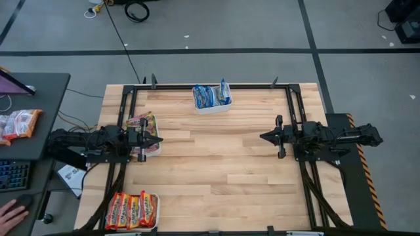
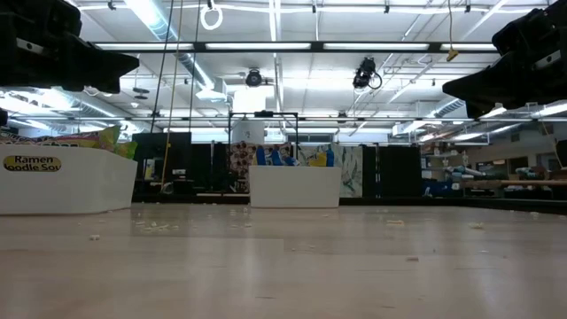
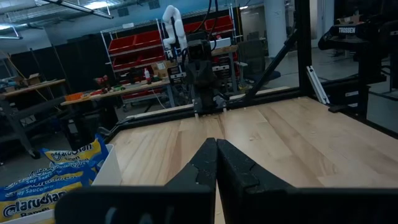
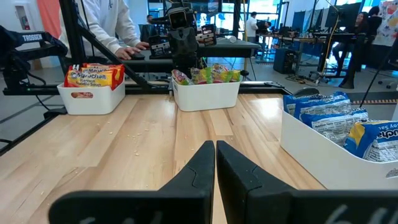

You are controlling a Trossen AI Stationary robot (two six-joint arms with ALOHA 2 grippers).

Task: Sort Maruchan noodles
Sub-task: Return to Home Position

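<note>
Plainly, red noodles [image 4: 94, 76] read "Maruchan"; left hand [image 3: 216, 142] and right hand [image 4: 215, 144] sit closed.

**Robotics laboratory in an open industrial hall.**

- **High view:** a wooden table [image 1: 223, 157] edged by a black metal frame [image 1: 170, 86] carries the left arm [image 1: 85, 141] and right arm [image 1: 335, 136]. It stands on a grey floor [image 1: 367, 59] marked with dark tape lines [image 1: 312, 33]. Loose cables [image 1: 136, 10] lie at top left. An operator's desk [image 1: 36, 118], with a keyboard [image 1: 13, 176] and a person's hand [image 1: 12, 213], fills the lower left.
- **Low view:** long strip lights [image 2: 266, 46] cross the upper frame under a high, open ceiling.
- **Left wrist view:** shelving with red parts bins [image 3: 134, 50] and cluttered workbenches [image 3: 37, 87] line the room.
- **Right wrist view:** a person in a white top [image 4: 106, 25] works at a station, with further desks [image 4: 292, 40] beyond.
</note>
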